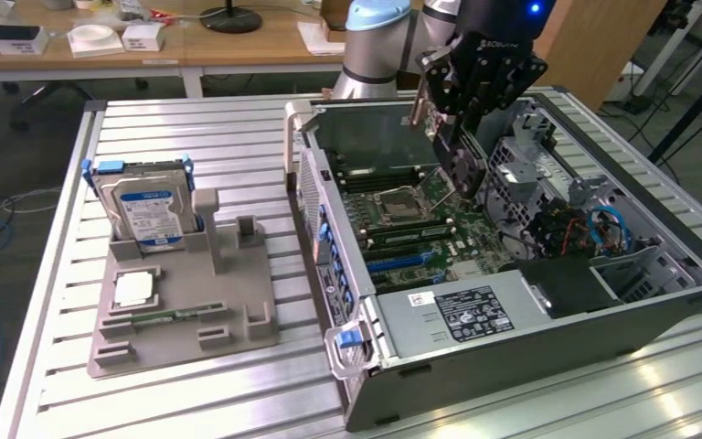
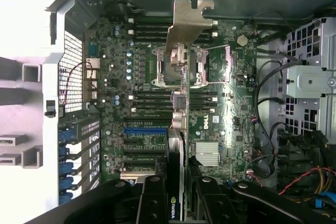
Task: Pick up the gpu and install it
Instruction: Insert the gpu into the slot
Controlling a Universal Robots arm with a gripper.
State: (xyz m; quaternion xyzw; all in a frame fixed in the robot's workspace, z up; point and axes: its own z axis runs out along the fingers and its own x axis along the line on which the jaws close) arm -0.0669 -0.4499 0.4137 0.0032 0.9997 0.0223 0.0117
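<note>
Claw clamped on the gpu, with 1 finger on each flat face of the card. It holds the card on edge above the open computer case. The case lies on its side on the slatted metal surface.

In the wrist view the claw grips the gpu seen edge-on. The card's pale metal bracket is at the end away from the fingers. A green logo shows on the card between the 2 fingers. Behind the card lies the motherboard, with the processor socket under the bracket end and a blue slot just to one side of the card's line. The card looks clear of the board and sits in no slot.

In the exterior view the motherboard fills the case floor and the labelled power supply sits at the near end. Well apart, toward the exterior view's left, a grey holder carries an upright hard drive and a small green memory stick lying flat.
</note>
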